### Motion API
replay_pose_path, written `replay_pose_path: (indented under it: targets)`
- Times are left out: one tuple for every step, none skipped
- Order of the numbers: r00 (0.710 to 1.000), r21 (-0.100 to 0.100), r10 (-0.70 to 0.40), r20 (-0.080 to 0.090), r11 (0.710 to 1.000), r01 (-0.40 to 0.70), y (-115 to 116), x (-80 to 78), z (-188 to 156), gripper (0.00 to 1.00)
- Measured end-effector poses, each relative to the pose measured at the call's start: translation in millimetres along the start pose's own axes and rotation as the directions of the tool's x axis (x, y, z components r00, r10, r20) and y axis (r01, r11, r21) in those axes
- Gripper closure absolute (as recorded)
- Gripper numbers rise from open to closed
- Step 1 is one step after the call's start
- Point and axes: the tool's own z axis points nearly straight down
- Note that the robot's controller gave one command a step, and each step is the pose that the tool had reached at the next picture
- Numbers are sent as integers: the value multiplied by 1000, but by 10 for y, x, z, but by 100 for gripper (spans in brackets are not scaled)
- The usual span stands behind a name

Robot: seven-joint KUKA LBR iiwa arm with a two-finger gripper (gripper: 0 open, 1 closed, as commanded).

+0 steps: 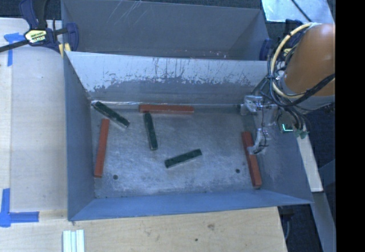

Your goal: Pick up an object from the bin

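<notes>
By the bin's right wall (pixel 280 174) a red stick (pixel 254 170) runs near-to-far, far end beneath the hand (pixel 260 145), grip unclear.

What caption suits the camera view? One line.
Tool over the red stick at the bin's right wall; two red sticks and three green sticks lie apart.

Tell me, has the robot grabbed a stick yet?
Not yet. All the sticks lie on the floor of the bin, none lifted. Right now the gripper is down at the top end of the red stick by the right wall. Gripping it, if not done, and lifting it out are left.
</notes>
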Motion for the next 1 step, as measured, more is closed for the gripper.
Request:
replay_pose_path:
  targets:
    - [976, -2, -218, 2, 976, 218, 844, -128, 1000, 0]
